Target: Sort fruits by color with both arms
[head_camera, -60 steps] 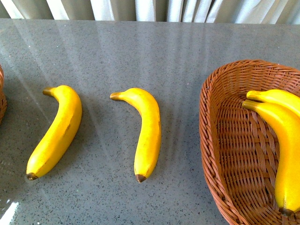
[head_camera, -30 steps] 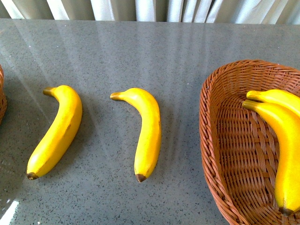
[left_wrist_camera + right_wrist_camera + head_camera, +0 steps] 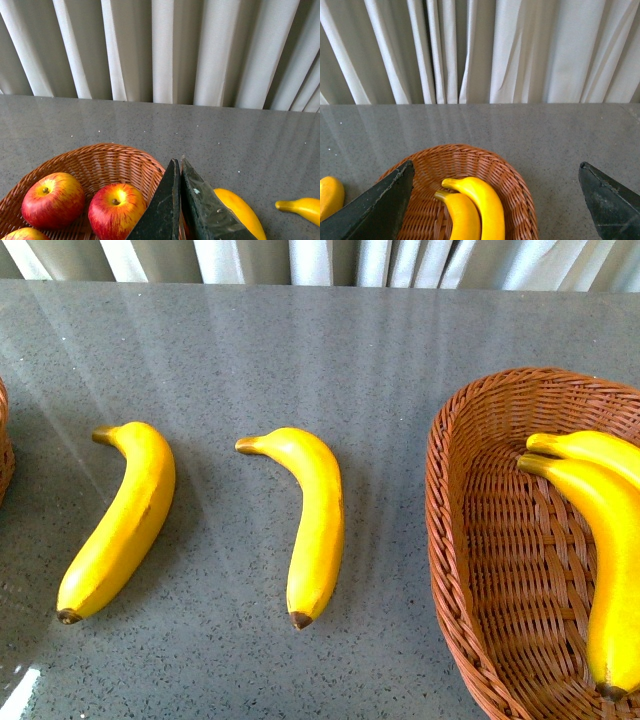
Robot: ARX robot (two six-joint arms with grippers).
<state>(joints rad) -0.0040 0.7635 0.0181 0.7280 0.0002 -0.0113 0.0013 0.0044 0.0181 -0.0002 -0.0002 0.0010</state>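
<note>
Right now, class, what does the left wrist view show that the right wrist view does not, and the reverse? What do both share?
Only the left wrist view: red apples in a wicker basket, and the left end effector, jaws shut together. Only the right wrist view: two bananas in a second wicker basket, and the right end effector, jaws wide apart. Both: the grey table, the pale curtain, and a loose banana lying on the table.
</note>
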